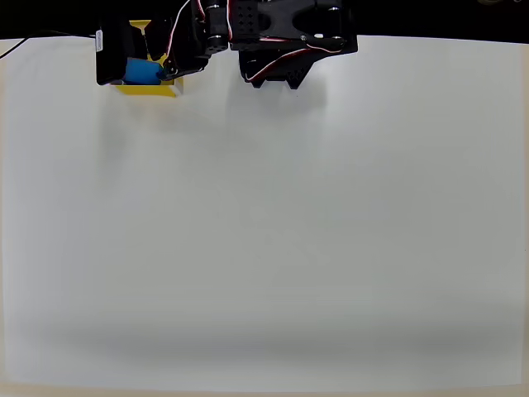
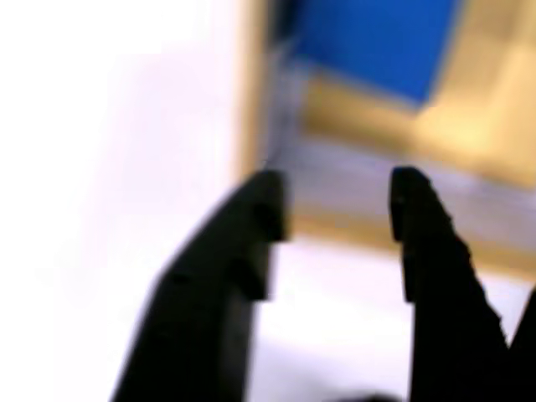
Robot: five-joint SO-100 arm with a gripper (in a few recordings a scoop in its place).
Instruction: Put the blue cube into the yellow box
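Note:
In the overhead view the blue cube (image 1: 140, 72) lies inside the yellow box (image 1: 150, 89) at the table's far left edge, with the black arm partly covering the box. My gripper (image 1: 168, 66) hovers over the box's right side. The wrist view is blurred. There the blue cube (image 2: 377, 42) rests on the floor of the yellow box (image 2: 481, 109), beyond my fingertips. My gripper (image 2: 337, 201) is open, its two black fingers (image 2: 251, 243) apart with nothing between them, their tips just above the box's near wall.
The arm's black base (image 1: 285, 41), with red and white wires, stands at the far edge near the middle. The white table (image 1: 264, 231) stretches out in front of it.

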